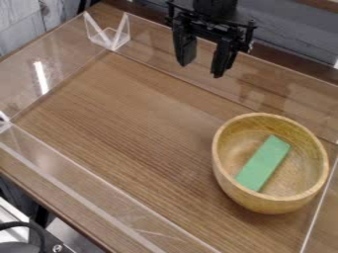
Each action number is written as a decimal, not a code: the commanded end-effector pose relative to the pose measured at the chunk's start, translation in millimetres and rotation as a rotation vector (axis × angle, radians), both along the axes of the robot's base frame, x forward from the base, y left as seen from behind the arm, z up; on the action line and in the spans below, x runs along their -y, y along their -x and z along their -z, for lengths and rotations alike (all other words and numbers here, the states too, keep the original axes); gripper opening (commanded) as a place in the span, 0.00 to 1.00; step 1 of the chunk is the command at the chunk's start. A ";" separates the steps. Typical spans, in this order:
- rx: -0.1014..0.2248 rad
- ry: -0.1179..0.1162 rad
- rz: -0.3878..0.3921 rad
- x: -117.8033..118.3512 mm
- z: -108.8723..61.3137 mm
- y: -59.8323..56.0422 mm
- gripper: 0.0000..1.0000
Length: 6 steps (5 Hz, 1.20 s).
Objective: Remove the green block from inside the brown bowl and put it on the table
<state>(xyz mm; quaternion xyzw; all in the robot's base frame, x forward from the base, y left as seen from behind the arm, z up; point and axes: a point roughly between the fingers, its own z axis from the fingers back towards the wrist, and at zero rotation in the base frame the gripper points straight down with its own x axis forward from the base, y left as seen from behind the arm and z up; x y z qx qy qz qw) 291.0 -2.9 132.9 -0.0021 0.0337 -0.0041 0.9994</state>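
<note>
From where I stand, the black robot gripper hangs over the far side of the brown wood-grain table, its fingers spread apart with nothing between them. Nearer me than the gripper, and off to its right in the view, sits the round tan-brown wooden bowl. The flat bright green rectangular block lies inside, perhaps slightly tilted.

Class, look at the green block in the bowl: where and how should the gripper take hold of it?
Grip the green block at mid-length, coming from above, fingers across its narrow width. It lies slanted, long and slim, inside the brown bowl, whose raised wall would likely hinder a sideways approach.
</note>
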 end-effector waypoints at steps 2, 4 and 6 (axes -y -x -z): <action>-0.012 0.016 0.100 54.0 14.3 16.5 1.00; 0.045 0.008 0.182 106.8 27.0 25.2 1.00; 0.072 0.008 0.193 112.6 44.4 23.3 1.00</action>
